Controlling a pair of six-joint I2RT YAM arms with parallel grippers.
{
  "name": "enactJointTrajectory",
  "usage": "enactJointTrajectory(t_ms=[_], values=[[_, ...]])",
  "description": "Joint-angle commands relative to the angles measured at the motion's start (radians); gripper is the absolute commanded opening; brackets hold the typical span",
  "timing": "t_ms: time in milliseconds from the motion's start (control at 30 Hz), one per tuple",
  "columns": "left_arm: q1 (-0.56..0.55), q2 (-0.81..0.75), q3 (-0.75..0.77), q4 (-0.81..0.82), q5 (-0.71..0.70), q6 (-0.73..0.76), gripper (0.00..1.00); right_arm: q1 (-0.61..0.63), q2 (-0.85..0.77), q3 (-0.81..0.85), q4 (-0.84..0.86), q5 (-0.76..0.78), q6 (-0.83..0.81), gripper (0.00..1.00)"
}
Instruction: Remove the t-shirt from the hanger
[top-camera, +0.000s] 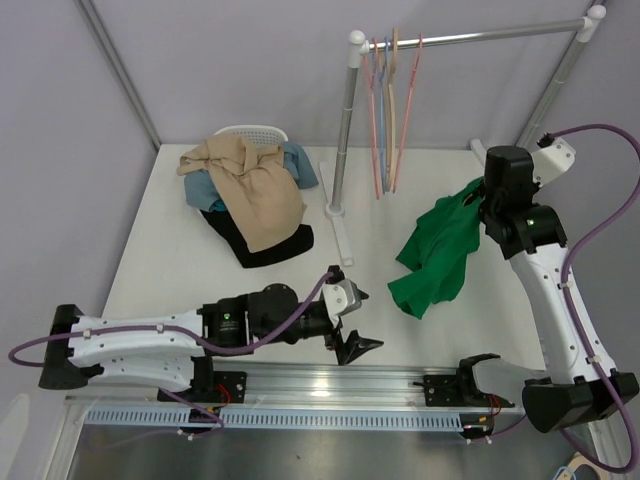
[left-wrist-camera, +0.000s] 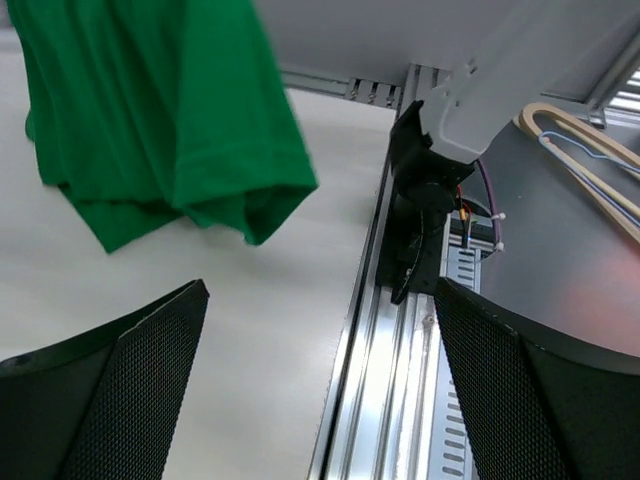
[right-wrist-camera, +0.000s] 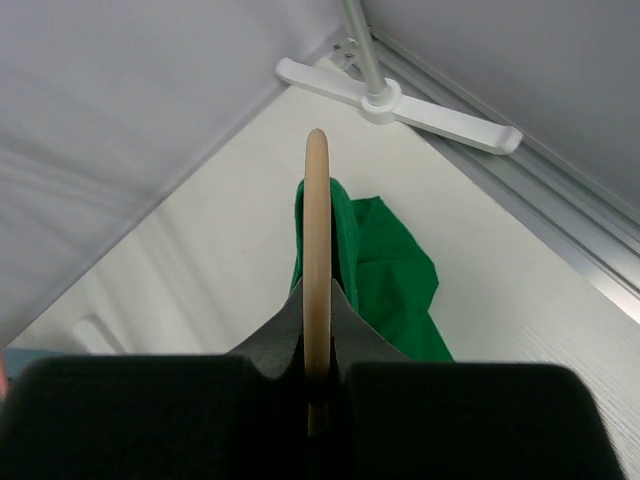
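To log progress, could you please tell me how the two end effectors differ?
The left end effector is wide open and empty, while the right end effector is shut on the wooden hanger. The left hovers high by the front rail; the right is raised, the green t-shirt hanging beneath it. Both are black.

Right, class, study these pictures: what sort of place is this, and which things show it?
Probably a robotics lab bench set up for laundry practice: robot arms bolted to a metal rail, a clothes rack with hangers, and a heap of clothes.
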Motion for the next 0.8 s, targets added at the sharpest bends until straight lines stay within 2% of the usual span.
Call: enactJointTrajectory(t_ms=[0,200,433,600,667,700,733,767], values=[[-0.037,0.014,0.025,0.198,0.035,0.129,1.00,0.012,-0.006,0.003,-0.002,0.129,0.091,0.00],[-0.043,0.058,0.022,0.260,0.028,0.181,1.00,0.040,-0.046,-0.035,0.052,0.093,0.070,0.00],[-0.042,0.221,0.123,0.251,-0.093,0.227,1.00,0.111,-0.049,-0.051,0.069,0.089,0.070,0.00],[0.000,0.357,0.203,0.201,-0.116,0.177,0.99,0.157,-0.055,-0.049,0.082,0.094,0.068,0.00],[0.039,0.402,0.259,0.138,-0.071,0.126,0.86,0.164,-0.060,-0.048,0.088,0.096,0.064,0.00],[0.053,0.414,0.270,0.118,-0.005,0.111,0.68,0.164,-0.060,-0.048,0.092,0.096,0.059,0.00],[0.064,0.425,0.295,0.099,0.020,0.094,0.21,0.164,-0.060,-0.048,0.095,0.097,0.056,0.00],[0.075,0.433,0.304,0.085,0.029,0.057,0.01,0.164,-0.060,-0.049,0.098,0.106,0.048,0.00]])
